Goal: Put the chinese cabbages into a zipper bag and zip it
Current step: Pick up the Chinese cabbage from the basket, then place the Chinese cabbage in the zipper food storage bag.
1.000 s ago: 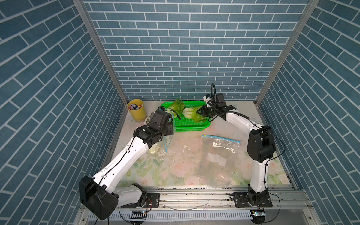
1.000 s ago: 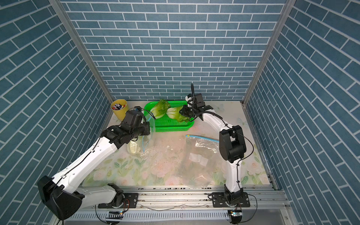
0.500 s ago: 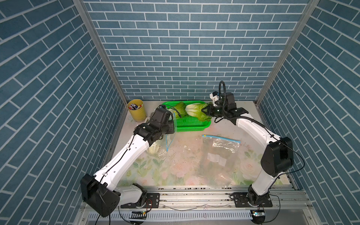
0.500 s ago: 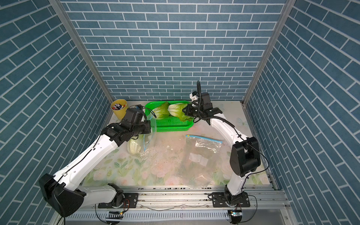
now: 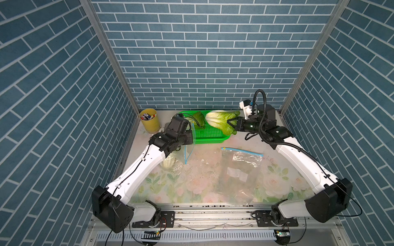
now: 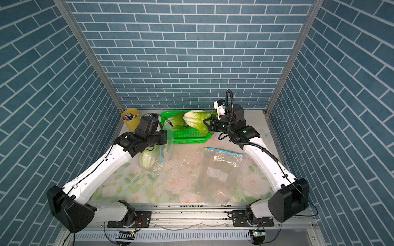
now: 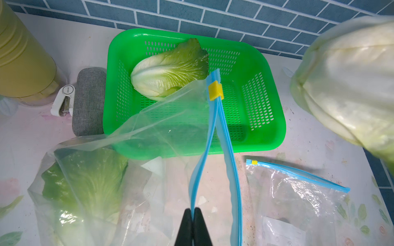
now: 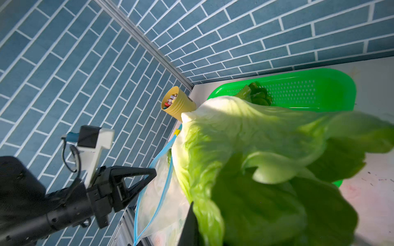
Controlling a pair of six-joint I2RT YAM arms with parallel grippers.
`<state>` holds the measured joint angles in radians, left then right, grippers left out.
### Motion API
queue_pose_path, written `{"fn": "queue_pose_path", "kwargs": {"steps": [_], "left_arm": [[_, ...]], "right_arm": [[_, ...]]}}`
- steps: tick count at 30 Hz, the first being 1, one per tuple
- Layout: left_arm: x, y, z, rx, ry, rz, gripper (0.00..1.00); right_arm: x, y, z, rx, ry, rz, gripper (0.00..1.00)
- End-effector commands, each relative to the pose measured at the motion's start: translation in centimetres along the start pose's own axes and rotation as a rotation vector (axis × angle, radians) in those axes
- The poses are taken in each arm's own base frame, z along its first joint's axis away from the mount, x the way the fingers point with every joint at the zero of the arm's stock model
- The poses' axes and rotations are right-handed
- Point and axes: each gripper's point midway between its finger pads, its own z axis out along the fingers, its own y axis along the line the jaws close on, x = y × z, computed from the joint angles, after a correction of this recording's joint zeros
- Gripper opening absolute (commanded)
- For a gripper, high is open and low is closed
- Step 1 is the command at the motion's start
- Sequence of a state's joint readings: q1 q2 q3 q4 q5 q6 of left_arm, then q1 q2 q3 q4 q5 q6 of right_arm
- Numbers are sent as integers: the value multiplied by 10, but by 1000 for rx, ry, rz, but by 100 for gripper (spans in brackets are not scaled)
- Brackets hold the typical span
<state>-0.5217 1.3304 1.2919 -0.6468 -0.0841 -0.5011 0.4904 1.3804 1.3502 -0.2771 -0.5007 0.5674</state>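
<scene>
Plastic zipper bag (image 7: 213, 127) rim is pinched by the left gripper (image 7: 193, 210); cabbage (image 5: 219, 121) 2 is clamped in the right gripper (image 5: 230, 124). Insertion through the narrow mouth is required next.

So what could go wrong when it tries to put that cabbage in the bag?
1. The right gripper grips the cabbage only by its soft leafy end, so leaves might tear or slip and it drops.
2. The left gripper pinches just one lip of the zipper bag; the mouth looks narrow, so the cabbage could snag on the rim.
</scene>
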Motion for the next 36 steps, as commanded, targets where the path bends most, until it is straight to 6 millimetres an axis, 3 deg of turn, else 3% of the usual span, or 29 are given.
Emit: {"fn": "queue_pose_path", "kwargs": {"steps": [1,10,18,26,36], "left_arm": [[-10,-7,0,30,-26,-21,0],[-11,-10,2,42,-25,-23,0],[-11,-11,1,52,-34,-24,0],[-13,-7,-5,37,-52,-20,0],[-18,6,-19,-13,-75,-1,0]], "right_arm": [[12,28,-3,-81,35,-57,0],[28,65,11,-150,94,-115,0],[35,85,23,-187,125,-143,0],[50,66,30,-108,165,-163,0],[62,46,18,23,195,-254,0]]}}
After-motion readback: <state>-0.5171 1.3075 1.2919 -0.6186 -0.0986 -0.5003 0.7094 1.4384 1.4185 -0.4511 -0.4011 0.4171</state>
